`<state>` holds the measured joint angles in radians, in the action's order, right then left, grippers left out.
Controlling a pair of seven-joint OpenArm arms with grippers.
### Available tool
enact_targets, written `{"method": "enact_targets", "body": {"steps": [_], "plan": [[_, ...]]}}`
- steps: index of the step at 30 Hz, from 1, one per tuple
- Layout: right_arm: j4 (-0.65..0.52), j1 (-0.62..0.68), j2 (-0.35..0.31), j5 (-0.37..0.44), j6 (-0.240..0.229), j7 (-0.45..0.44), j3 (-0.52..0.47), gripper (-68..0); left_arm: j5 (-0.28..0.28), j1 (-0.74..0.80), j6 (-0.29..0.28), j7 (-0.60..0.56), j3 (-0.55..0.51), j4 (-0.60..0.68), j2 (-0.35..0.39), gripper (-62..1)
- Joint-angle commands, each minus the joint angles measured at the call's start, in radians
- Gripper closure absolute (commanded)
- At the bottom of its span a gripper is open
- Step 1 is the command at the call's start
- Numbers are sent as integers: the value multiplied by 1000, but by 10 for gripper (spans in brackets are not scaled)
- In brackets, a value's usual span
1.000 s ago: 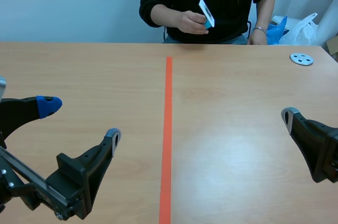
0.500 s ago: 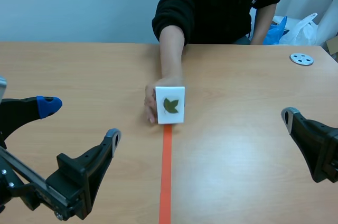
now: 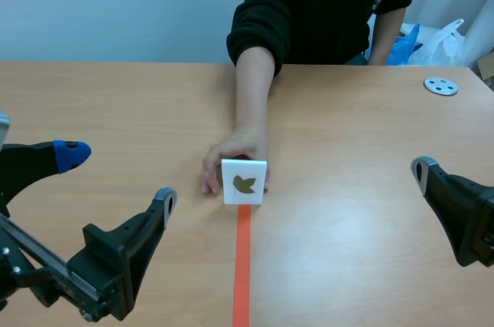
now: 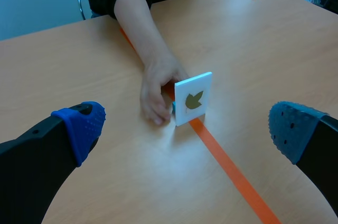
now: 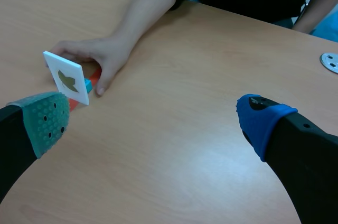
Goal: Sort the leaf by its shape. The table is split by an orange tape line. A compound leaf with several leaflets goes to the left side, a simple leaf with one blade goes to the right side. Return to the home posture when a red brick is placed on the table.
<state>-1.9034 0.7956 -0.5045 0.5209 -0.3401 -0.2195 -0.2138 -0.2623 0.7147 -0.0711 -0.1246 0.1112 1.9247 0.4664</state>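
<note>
Left gripper [image 3: 117, 176]: low at the near left of the table [image 3: 347, 250], fingers spread wide with nothing between them; one tip has a blue pad, the other a grey one.
Right gripper [image 5: 154, 121]: low at the near right, fingers likewise wide apart and holding nothing; its wrist view shows a green dotted pad and a blue one.
Orange tape line [image 3: 242, 265]: runs from the near edge straight away up the middle of the table, between the two grippers; its far part is hidden by the card and the arm.
White card [image 3: 244, 182]: stands upright on the tape line, face toward the robot, ahead of both grippers and well apart from each.
Leaf [image 4: 194, 100]: a dark olive-green picture at the centre of the card; it reads as one lobed blade, finer detail too small to tell.
Teal piece [image 5: 87, 84]: small, at the card's foot, just behind it.
Person's hand [image 3: 231, 153]: directly behind the card, touching it, fingers curled down to the table on the card's left side.
Black sleeve [image 3: 258, 22]: pushed up the forearm that reaches in from the far edge.
Metal disc [image 3: 441, 86]: flat on the far right of the table.
Blue bag [image 3: 401, 43] and white bag [image 3: 444, 42]: beyond the far right edge.
</note>
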Motion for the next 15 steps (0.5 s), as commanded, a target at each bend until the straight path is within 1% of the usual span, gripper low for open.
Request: {"method": "enact_targets", "body": {"steps": [1, 4, 6, 8, 12, 15], "plan": [[-6, -9, -5, 7, 0, -11, -2, -679, -6, -10, -3, -13, 5, -5, 0, -623], [-6, -9, -5, 7, 0, -11, -2, -679, -1, -39, -26, -8, 5, -47, 0, -623], [-6, -9, -5, 7, 0, -11, -2, -679, 20, -67, -53, -10, 5, -81, 0, -623], [-6, -9, -5, 7, 0, -11, -2, -679, 21, -101, -94, -10, 5, -119, 0, -623], [-6, -9, -5, 7, 0, -11, -2, -679, 20, -179, -204, -18, 8, -203, 0, -623], [-6, -9, -5, 7, 0, -11, -2, -679, 20, -242, -261, -51, 14, -279, 0, -623]]}}
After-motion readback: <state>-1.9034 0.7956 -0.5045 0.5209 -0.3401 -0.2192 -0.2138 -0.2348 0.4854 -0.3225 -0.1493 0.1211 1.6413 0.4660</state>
